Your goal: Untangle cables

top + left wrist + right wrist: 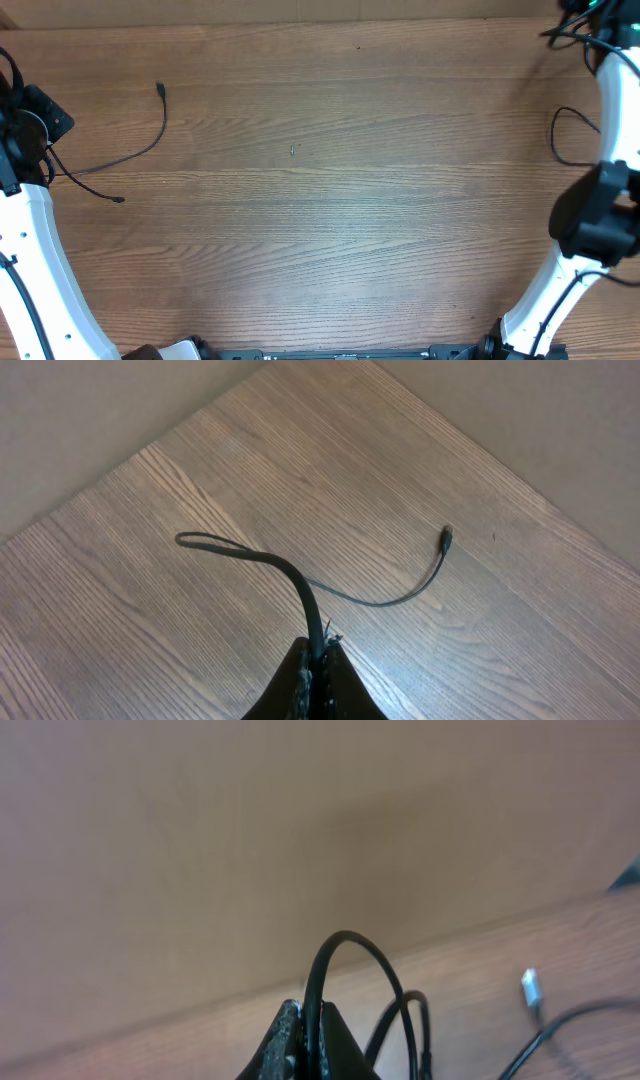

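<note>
A thin black cable (150, 145) lies at the table's left. One end has a small plug (160, 90), the other end (119, 199) hangs nearer me. My left gripper (318, 652) is shut on this cable (300, 582), which curves up to a bend (183, 540) and runs out to the plug (447, 538). In the overhead view it sits at the left edge (45, 155). My right gripper (310, 1018) is shut on another black cable (345, 936) that arches up from the jaws. A silver-tipped plug (528, 983) lies to its right. The overhead view shows this gripper only partly, at the top right corner (572, 22).
The wooden table (320, 220) carries a tiny dark speck (292, 151) near its middle. A thin black loop (557, 135) lies beside the right arm (598, 215). The left arm's white link (35, 250) runs along the left edge. The table's far edge meets a plain wall (300, 840).
</note>
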You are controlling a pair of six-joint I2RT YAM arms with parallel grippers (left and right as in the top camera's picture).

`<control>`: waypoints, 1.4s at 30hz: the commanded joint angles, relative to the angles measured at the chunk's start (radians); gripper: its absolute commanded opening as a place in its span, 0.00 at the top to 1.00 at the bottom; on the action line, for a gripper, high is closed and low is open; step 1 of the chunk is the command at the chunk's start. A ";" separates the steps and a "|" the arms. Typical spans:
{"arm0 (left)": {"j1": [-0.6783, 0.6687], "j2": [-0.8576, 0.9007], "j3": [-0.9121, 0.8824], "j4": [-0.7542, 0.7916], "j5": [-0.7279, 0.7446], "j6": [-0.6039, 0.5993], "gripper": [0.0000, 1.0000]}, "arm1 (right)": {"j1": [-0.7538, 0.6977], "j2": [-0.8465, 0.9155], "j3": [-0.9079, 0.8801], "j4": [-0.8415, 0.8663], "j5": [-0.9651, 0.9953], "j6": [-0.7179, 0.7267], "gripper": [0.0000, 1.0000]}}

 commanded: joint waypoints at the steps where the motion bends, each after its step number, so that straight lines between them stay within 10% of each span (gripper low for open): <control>1: 0.008 0.002 0.015 -0.002 0.008 -0.020 0.96 | 0.048 0.027 0.016 0.002 -0.021 -0.055 0.96; 19: 0.007 0.002 0.014 -0.020 0.053 -0.020 0.96 | 0.087 0.243 0.016 0.194 0.168 -0.122 0.96; 29: -0.009 0.004 0.014 -0.012 0.161 0.002 0.96 | 0.115 0.164 0.051 0.069 0.169 -0.114 0.00; 42: -0.182 0.005 0.014 0.539 0.665 0.163 0.96 | 0.128 -0.210 0.098 -0.181 0.161 -0.020 0.00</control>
